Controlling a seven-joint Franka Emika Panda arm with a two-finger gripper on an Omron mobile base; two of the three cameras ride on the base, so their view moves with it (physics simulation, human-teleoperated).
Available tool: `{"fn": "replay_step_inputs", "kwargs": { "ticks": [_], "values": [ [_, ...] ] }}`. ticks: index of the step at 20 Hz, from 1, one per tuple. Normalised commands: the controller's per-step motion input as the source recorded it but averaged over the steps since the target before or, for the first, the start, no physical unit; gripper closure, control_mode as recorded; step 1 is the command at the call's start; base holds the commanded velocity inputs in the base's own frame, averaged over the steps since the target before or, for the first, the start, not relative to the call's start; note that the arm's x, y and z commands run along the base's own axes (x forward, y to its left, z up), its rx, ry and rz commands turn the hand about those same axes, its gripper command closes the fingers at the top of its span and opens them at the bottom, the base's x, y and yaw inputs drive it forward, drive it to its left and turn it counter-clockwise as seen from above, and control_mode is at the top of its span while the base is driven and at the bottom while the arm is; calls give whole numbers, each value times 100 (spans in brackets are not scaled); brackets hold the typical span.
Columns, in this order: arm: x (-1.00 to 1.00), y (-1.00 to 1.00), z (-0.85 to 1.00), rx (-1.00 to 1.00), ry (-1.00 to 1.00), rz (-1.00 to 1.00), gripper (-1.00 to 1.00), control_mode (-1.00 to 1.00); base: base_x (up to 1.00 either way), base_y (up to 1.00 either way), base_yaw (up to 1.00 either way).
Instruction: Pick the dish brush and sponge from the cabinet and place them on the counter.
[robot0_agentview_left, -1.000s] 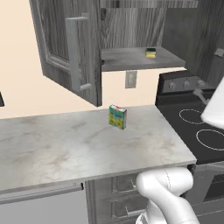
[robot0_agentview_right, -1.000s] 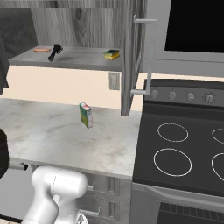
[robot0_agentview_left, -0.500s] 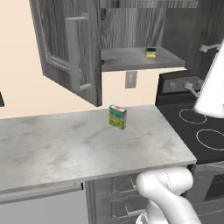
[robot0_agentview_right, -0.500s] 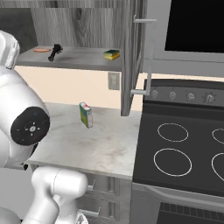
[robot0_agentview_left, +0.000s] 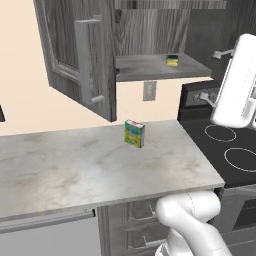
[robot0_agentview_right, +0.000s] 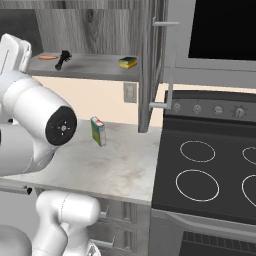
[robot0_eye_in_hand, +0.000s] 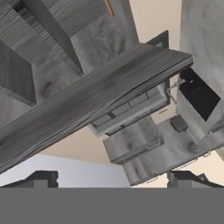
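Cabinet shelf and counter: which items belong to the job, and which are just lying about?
Job:
dish brush
sponge
cabinet
counter

Lying about:
flat orange thing on the shelf
multicoloured box on the counter
stovetop

base views: behind arm, flanking, sharing counter (robot0_agentview_left: 100, 170) | hand view: tilted sideways, looking into open cabinet (robot0_eye_in_hand: 87, 96)

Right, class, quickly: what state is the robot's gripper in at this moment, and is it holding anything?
Gripper: open, its two fingers set wide apart in the hand view, with nothing held between them.
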Motion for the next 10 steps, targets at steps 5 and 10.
{"fn": "replay_step_inputs", "kwargs": {
  "ticks": [5,10],
  "values": [
    [30,26,-4,-2,0,4,-100,-100,0,0,0],
    [35,18,-1,-1,0,1,-100,-100,0,0,0]
  ]
}}
